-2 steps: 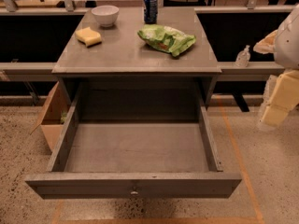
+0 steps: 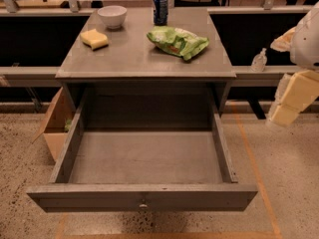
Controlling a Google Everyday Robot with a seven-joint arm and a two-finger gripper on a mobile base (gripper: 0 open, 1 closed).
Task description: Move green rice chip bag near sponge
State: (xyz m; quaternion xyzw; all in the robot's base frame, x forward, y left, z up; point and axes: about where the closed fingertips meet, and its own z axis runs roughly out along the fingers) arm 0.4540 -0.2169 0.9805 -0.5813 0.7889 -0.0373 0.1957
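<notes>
The green rice chip bag [image 2: 177, 41] lies crumpled on the right half of the grey table top [image 2: 144, 59], in front of the dark blue can [image 2: 160, 8]. The pale yellow sponge [image 2: 94, 38] lies on the left half, just in front of the white bowl [image 2: 112, 16]. The bag and the sponge are well apart. My gripper [image 2: 291, 101] hangs at the right edge of the view, off the table's right side and above the level of its top. It holds nothing that I can see.
The table's large drawer [image 2: 144, 163] is pulled fully open toward me. A cardboard box [image 2: 54, 128] stands on the floor at the left. A small clear bottle [image 2: 258, 61] sits on the ledge at the right.
</notes>
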